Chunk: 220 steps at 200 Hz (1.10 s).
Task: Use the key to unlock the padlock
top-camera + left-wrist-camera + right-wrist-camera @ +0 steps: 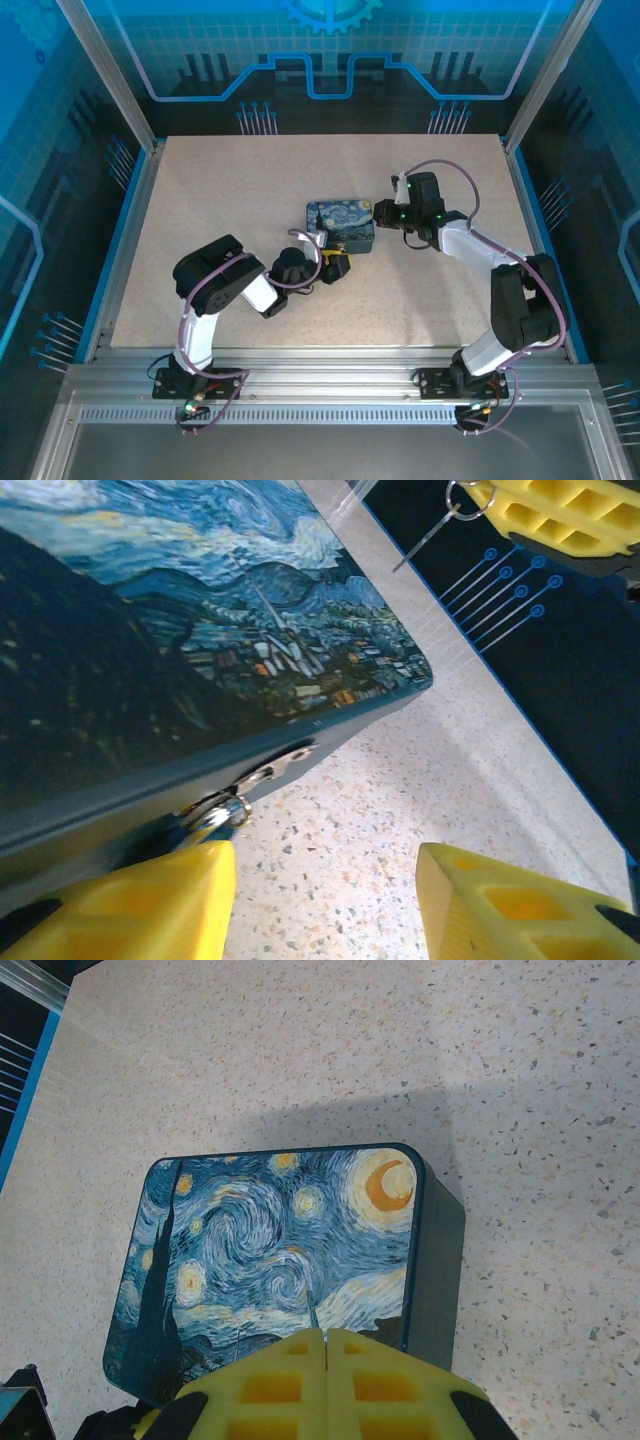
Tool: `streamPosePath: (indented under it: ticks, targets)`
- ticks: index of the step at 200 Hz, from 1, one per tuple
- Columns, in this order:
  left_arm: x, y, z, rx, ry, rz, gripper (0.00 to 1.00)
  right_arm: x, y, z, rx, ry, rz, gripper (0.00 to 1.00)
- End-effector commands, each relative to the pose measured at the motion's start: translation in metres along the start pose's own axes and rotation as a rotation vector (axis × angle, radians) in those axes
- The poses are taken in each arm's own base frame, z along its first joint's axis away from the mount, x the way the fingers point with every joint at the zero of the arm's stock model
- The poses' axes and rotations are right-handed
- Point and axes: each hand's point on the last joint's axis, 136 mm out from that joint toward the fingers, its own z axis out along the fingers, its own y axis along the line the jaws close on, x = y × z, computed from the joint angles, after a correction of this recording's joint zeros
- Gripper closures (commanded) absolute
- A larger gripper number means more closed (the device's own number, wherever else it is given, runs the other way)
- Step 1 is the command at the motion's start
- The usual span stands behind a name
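Key's ready, lock's waiting
Right pincer (325, 1338) pinches the key (428, 532) just beside the tin (270, 1250); left pincer (325, 885) gapes open by the padlock (222, 814), probably to steady it.

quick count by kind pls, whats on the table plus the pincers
painted tin: 1
key: 1
padlock: 1
pincers: 2 (left pincer, right pincer)
total: 5
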Motion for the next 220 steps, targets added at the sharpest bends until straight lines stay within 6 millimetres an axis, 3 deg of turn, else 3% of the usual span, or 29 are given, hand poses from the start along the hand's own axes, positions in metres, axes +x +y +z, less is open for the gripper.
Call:
streamPosePath:
  ticks: [1,43,73,109,185,220]
  targets:
    - [0.0,-0.006,0.004,0.047,0.001,-0.019,0.47,-0.002,-0.001,-0.009,-0.002,-0.012,-0.011,1.0]
    - [-0.002,0.011,-0.002,-0.054,-0.023,-0.019,0.33,-0.005,0.0,-0.016,0.006,-0.022,-0.026,1.0]
    - [-0.006,0.012,-0.013,-0.098,-0.044,0.026,0.19,-0.006,-0.003,-0.017,0.018,-0.024,-0.028,1.0]
    - [-0.006,0.014,-0.011,-0.16,-0.025,0.086,0.11,-0.01,-0.011,-0.016,0.042,-0.035,-0.011,1.0]
    - [-0.003,0.014,0.007,-0.233,-0.021,0.195,0.06,-0.006,-0.038,0.01,0.143,0.018,0.045,1.0]
    - [-0.001,0.011,0.019,-0.22,-0.019,0.217,0.05,-0.001,-0.037,0.028,0.123,0.051,0.056,1.0]
